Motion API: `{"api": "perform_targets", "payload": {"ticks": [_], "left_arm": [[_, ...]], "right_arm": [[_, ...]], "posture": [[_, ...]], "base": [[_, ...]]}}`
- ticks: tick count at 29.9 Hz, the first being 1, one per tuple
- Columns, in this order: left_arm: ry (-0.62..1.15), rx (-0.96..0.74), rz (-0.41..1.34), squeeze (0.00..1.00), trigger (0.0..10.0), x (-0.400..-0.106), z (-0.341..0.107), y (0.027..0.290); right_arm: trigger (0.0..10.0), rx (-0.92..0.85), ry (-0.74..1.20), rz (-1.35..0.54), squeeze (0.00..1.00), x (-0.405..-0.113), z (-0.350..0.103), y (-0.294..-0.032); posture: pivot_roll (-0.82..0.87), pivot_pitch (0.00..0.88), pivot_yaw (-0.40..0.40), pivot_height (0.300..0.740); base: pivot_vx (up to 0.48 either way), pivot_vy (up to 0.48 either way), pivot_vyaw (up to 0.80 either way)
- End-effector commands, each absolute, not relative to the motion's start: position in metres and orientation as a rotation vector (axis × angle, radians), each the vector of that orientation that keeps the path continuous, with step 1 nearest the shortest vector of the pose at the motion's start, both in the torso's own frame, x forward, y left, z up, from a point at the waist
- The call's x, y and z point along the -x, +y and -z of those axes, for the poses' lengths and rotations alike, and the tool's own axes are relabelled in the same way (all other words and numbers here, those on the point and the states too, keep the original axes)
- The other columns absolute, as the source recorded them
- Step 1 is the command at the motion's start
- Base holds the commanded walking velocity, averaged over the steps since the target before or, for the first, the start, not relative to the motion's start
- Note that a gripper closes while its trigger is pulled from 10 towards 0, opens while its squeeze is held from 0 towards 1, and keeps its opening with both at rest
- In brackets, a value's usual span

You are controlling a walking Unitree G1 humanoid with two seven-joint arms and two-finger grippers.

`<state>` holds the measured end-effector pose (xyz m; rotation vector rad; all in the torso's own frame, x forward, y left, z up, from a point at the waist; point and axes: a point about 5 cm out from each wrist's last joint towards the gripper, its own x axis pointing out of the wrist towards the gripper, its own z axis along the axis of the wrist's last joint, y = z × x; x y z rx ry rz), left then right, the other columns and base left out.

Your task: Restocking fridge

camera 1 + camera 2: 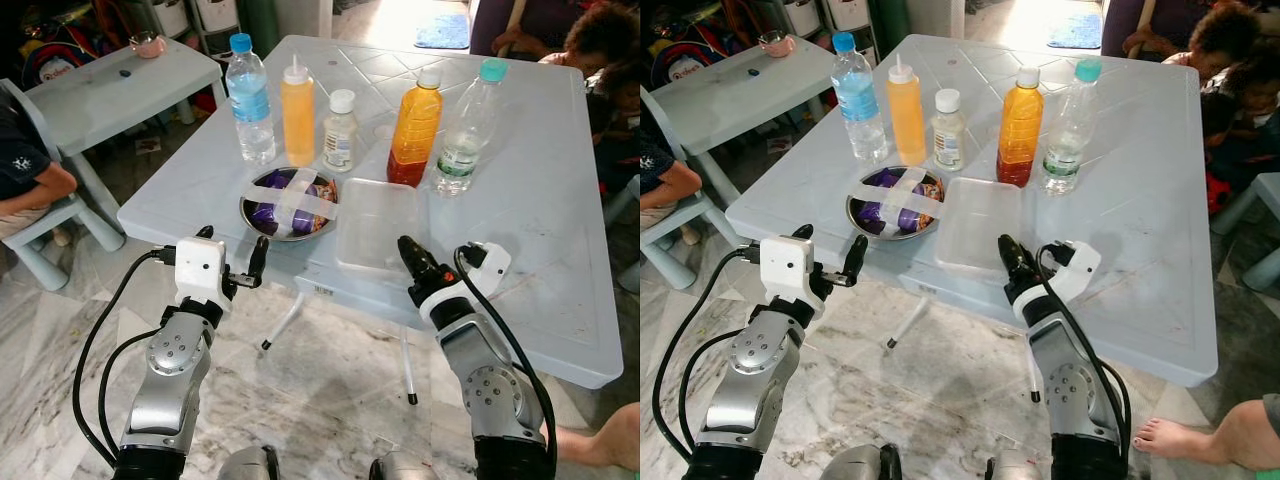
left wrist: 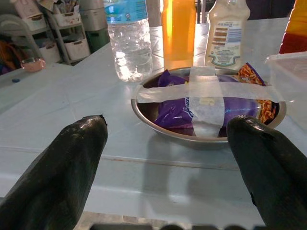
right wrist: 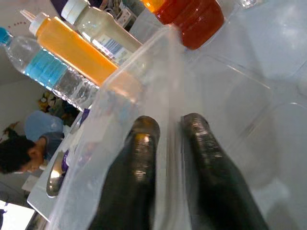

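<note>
The big pale blue desk (image 1: 520,210) holds all the food, most likely set out ready to go in the fridge. The clear box (image 1: 378,222) sits at the near edge of the desk, easy to reach. Behind the clear box stand five bottles in a row. Beside the clear box, on its left, is a metal bowl (image 1: 290,204) of snacks, taped shut so nothing falls out.

The right claw (image 1: 408,250) pinches the right wall of the clear box, one finger on each side. The left claw (image 2: 172,158) is spread wide just in front of the bowl, touching nothing.
</note>
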<state>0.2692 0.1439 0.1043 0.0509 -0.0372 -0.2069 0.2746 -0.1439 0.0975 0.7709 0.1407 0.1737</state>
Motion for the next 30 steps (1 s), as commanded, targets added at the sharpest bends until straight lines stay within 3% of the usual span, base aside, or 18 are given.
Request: {"api": "perform_targets", "payload": {"ticks": [1, 11, 12, 13, 18, 30], "left_arm": [[-0.056, -0.057, 0.218, 0.00, 10.0, -0.270, -0.108, 0.143], [-0.030, -0.068, 0.165, 0.00, 10.0, -0.277, -0.107, 0.147], [-0.027, -0.066, 0.160, 0.00, 10.0, -0.277, -0.106, 0.148], [-0.022, -0.061, 0.156, 0.00, 10.0, -0.276, -0.105, 0.149], [-0.009, -0.052, 0.152, 0.00, 10.0, -0.271, -0.104, 0.149], [0.021, -0.043, 0.151, 0.00, 10.0, -0.266, -0.097, 0.147]], "right_arm": [[0.0, -0.792, 0.157, -0.143, 0.00, -0.274, -0.093, -0.142], [0.0, -0.677, 0.145, -0.105, 0.00, -0.269, -0.095, -0.152], [3.5, -0.665, 0.144, -0.101, 0.00, -0.267, -0.094, -0.152], [10.0, -0.624, 0.146, -0.107, 0.00, -0.265, -0.093, -0.150], [10.0, -0.522, 0.134, -0.130, 0.00, -0.260, -0.094, -0.146], [10.0, -0.395, 0.068, -0.124, 0.00, -0.259, -0.107, -0.150]], "posture": [[-0.08, 0.074, 0.075, 0.740], [-0.10, 0.067, 0.061, 0.740], [-0.10, 0.071, 0.064, 0.740], [-0.10, 0.075, 0.063, 0.740], [-0.11, 0.074, 0.061, 0.740], [-0.11, 0.073, 0.050, 0.740]], "base": [[0.000, 0.000, 0.00], [0.000, 0.000, 0.00], [0.000, 0.000, 0.00], [0.000, 0.000, 0.00], [0.000, 0.000, 0.00], [-0.363, 0.000, 0.00]]}}
